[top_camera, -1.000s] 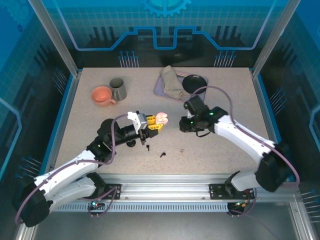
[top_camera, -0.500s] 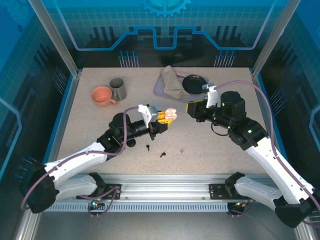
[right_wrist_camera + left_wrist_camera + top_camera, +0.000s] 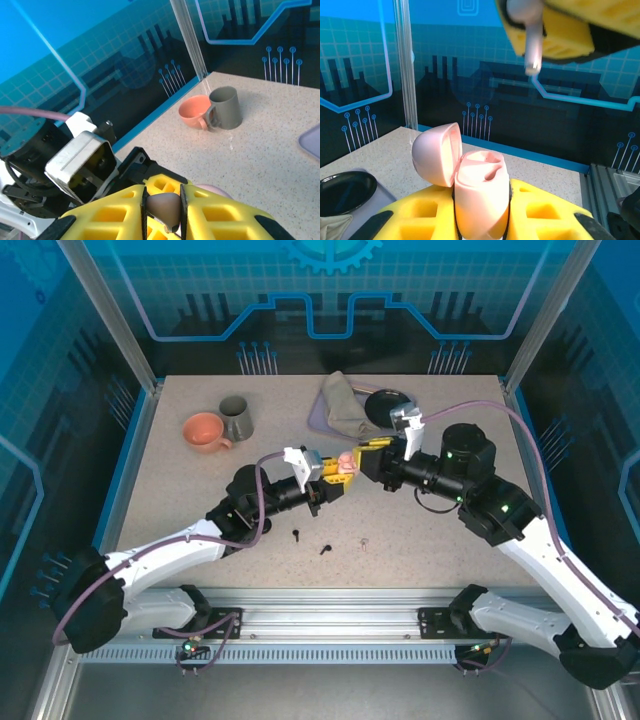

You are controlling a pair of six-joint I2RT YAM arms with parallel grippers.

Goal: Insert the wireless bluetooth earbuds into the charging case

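Above the table (image 3: 180,500), the left gripper (image 3: 335,473) is clamping the open charging case (image 3: 480,197) while the right gripper (image 3: 370,452) is pinching a pale earbud (image 3: 532,46) (stem showing from the left wrist); overhead, black earbuds (image 3: 297,534) are lying loose below.

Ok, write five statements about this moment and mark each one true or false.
1. The pink case in the left gripper has its lid open. True.
2. The right gripper is empty. False: it is shut on a pale earbud.
3. Two black earbuds lie on the table. True.
4. The pale earbud already sits in the pink case. False: it hangs above the case, apart from it, stem pointing down.
5. The grey mug lies on its side. False: it stands upright beside the orange cup.
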